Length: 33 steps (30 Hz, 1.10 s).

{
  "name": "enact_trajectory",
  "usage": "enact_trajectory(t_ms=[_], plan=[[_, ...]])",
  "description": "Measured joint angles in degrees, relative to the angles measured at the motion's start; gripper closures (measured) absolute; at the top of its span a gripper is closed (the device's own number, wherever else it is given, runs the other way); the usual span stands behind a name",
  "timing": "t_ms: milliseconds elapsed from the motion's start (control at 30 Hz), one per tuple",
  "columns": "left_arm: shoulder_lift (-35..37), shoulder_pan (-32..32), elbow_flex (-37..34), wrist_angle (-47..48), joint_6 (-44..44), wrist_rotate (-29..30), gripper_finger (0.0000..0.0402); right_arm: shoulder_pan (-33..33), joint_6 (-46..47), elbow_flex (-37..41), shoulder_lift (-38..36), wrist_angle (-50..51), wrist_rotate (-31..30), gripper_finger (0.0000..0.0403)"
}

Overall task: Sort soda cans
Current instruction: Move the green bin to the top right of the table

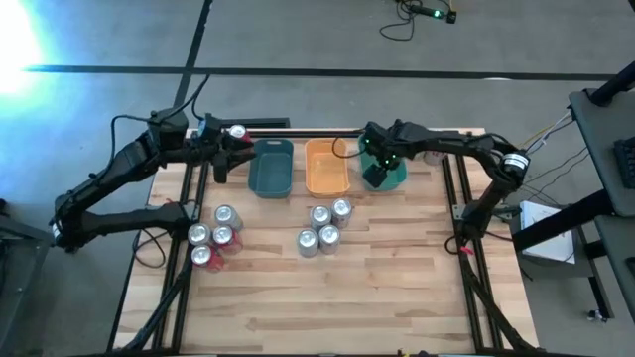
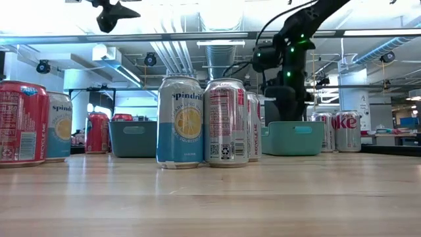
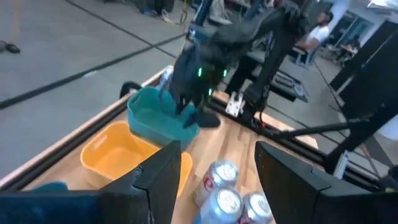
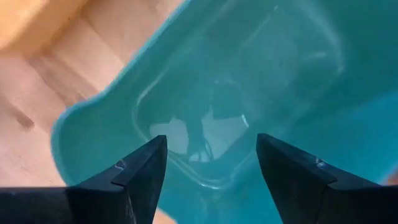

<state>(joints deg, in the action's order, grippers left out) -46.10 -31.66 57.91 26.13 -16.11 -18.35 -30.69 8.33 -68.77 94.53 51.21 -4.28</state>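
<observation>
Right pincer [image 4: 211,155] hangs spread and empty just above the green tray [image 1: 389,177] at the far side of the counter [image 1: 397,288], no can between its fingers. Left pincer [image 3: 214,168] is also released and empty, up near the counter's far left edge beside the teal tray [image 1: 271,167], with one can [image 1: 237,132] close by it. Most of the other soda cans stand well apart from both: a left cluster [image 1: 211,238] and a middle cluster [image 1: 324,228] below the orange tray [image 1: 325,167].

The wood table [image 1: 377,288] holds three trays [image 1: 326,169] at twelve o'clock (in a row) and cans [image 1: 322,228] mid-table.
</observation>
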Motion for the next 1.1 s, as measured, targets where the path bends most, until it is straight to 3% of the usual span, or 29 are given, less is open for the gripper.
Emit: enact_trajectory(t_ms=[167, 300, 767, 1100], plan=[[-0.1, 0.5, 0.0, -1.3, -1.3, 2.9, 0.0212, 0.7, 1.7, -0.1, 0.6, -0.1, 3.3, 0.0154], [-0.4, 0.5, 0.0, -1.4, -2.3, 3.0, 0.0212, 0.9, 6.1, -0.4, 0.6, 0.9, 8.1, 0.0159], [-2.3, 0.5, 0.0, -3.7, -2.9, 3.0, 0.0212, 2.3, 11.2, -1.5, 0.5, 2.1, 15.5, 0.0155], [-2.6, 0.5, 0.0, -3.9, -2.9, 3.0, 0.0212, -2.2, 13.2, -3.0, 0.5, -4.1, 7.5, 0.0157]])
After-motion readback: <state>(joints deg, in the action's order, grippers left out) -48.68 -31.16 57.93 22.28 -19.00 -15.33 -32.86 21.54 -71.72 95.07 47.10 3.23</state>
